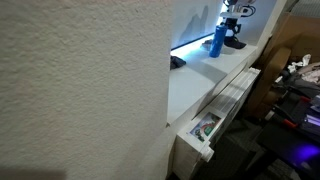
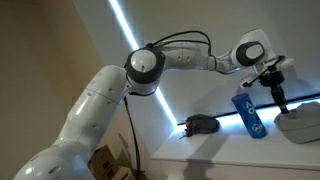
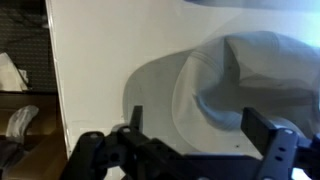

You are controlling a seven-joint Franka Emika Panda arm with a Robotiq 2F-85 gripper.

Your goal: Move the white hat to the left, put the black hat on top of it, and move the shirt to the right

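Starting at the left of an exterior view, a rough, stippled wall (image 1: 80,80) fills the frame up to the smooth white countertop (image 1: 200,90). Under the counter's front edge a white radiator stands with something colourful in its open near end. Dark clutter crowds the room beyond the counter's right edge.

On the counter the black hat (image 2: 203,124) comes first, low, rounded and matt, with bare white surface around it. Just to its right a bright blue item (image 2: 248,115) stands tilted, and what it is made of cannot be told. At the frame's right edge lies the white hat (image 2: 298,125), soft pale cloth, grey in shadow. A bright light strip (image 2: 130,30) runs slantwise behind the glossy white arm (image 2: 100,100).

The gripper (image 2: 277,92) hangs over the white hat. In the wrist view its black fingers (image 3: 135,122) are spread wide with nothing between them, and the white hat's dome and brim lie on the counter ahead of them. Free counter stretches left of the hat to the counter's edge, where dark floor begins.
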